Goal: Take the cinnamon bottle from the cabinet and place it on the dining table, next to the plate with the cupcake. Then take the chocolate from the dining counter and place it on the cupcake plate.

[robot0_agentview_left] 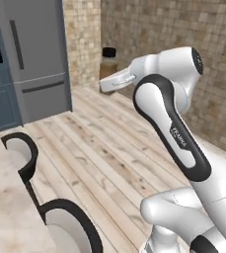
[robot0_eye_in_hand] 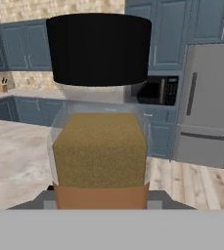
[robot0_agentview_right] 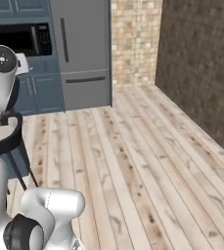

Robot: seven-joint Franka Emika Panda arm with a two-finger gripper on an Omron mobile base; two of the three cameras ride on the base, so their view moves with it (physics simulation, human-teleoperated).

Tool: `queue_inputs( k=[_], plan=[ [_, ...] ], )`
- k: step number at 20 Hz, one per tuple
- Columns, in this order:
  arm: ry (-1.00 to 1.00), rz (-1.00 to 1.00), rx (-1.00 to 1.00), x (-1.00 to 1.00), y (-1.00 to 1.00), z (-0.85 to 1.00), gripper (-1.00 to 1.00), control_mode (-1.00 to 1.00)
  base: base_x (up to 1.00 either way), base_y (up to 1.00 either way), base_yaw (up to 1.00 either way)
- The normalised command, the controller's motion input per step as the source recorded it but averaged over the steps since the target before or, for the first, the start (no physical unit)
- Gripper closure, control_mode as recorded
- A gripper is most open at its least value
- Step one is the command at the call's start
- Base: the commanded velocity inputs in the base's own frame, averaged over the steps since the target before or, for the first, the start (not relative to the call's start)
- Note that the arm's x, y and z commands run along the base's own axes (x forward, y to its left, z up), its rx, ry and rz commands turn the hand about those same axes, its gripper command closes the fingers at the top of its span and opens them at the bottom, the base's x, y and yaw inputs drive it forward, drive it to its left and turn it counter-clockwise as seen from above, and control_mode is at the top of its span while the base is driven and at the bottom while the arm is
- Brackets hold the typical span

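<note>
The cinnamon bottle (robot0_eye_in_hand: 100, 146) has a clear, glass-like wall over grainy brown powder and a matt black cap (robot0_eye_in_hand: 99, 49) with a smooth, plastic look. The floor (robot0_agentview_right: 143, 161) is pale wood planking with visible grain and a dull finish, the walls (robot0_agentview_left: 154, 24) are rough-looking tan and brown stone tiles, and the refrigerator (robot0_agentview_right: 81, 53) is smooth grey brushed metal beside matt slate-blue painted cabinet doors (robot0_eye_in_hand: 28, 46). At the left the tabletop (robot0_agentview_left: 6, 207) is beige marbled stone with a soft sheen, and the stools (robot0_agentview_left: 23, 150) just beside it have glossy black frames around pale seats.
</note>
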Motion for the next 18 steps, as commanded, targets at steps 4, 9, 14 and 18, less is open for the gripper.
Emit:
queue_inputs(
  k=[4, 9, 14, 18],
  plan=[
    [0.00, 0.00, 0.00, 0.00, 0.00, 0.00, 1.00, 1.00, 0.88, -0.12, 0.09],
    [0.00, 0.00, 0.00, 0.00, 0.00, 0.00, 1.00, 1.00, 0.88, -0.09, 0.14],
    [0.00, 0.00, 0.00, 0.00, 0.00, 0.00, 1.00, 1.00, 0.82, -0.06, 0.25],
    [0.00, 0.00, 0.00, 0.00, 0.00, 0.00, 1.00, 1.00, 0.68, -0.02, 0.41]
  ],
)
